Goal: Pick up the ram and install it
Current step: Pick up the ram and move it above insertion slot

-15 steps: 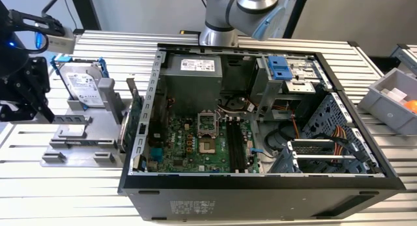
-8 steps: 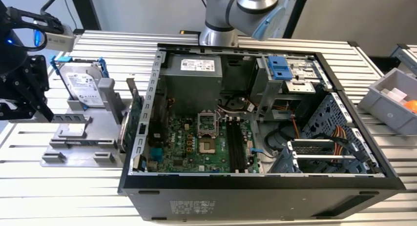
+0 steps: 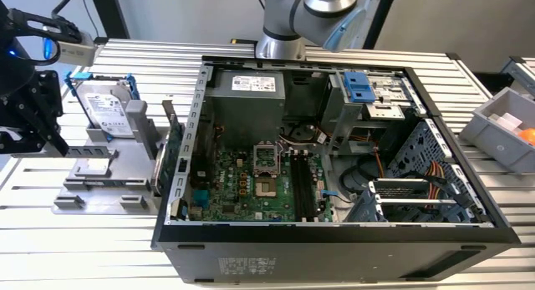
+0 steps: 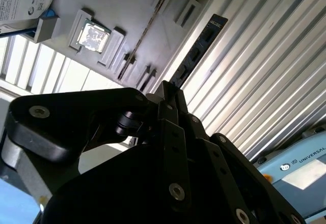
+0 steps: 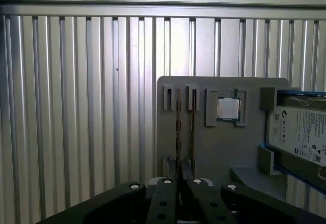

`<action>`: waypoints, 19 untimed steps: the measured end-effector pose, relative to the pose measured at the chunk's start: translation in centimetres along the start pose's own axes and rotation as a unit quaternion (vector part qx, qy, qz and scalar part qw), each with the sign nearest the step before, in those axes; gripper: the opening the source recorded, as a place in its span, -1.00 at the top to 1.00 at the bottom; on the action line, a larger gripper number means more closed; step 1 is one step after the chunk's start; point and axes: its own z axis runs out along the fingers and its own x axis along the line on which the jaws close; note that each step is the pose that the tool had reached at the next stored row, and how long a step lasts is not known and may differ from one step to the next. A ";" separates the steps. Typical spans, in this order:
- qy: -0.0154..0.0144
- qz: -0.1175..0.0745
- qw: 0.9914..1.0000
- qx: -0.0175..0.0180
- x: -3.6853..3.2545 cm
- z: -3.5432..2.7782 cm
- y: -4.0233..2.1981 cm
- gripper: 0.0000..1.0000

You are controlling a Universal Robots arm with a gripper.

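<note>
The ram (image 4: pixel 198 46) shows as a dark narrow stick with small chips, jutting out from my fingertips above the grey holder's (image 4: pixel 127 10) edge. My black gripper (image 4: pixel 168 89) is shut on it. In the exterior view the gripper (image 3: pixel 42 143) hangs at the far left, over the holder (image 3: pixel 109 190). In the first wrist view the gripper (image 5: pixel 182 180) is lined up with the holder's two narrow slots. Another thin stick (image 4: pixel 147 28) stands on edge in one slot. The motherboard's long black slots (image 3: pixel 302 183) lie inside the open computer case (image 3: pixel 334 237).
On the holder are a silver hard drive (image 3: pixel 109 108) in a blue-tabbed frame, a processor chip (image 3: pixel 89 168) and a green expansion card (image 3: pixel 173 155) beside the case wall. The arm's base (image 3: pixel 280 46) stands behind the case. A grey bin (image 3: pixel 502 124) sits at the exterior view's right.
</note>
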 end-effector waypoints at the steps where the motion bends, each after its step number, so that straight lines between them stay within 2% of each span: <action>1: 0.000 0.000 1.000 0.000 0.00 -0.08 0.00 1.00; 11: 0.000 0.000 1.000 0.000 -0.04 -1.12 -0.01 1.00; 19: 0.000 0.000 1.000 0.000 -0.06 -1.51 -0.01 1.00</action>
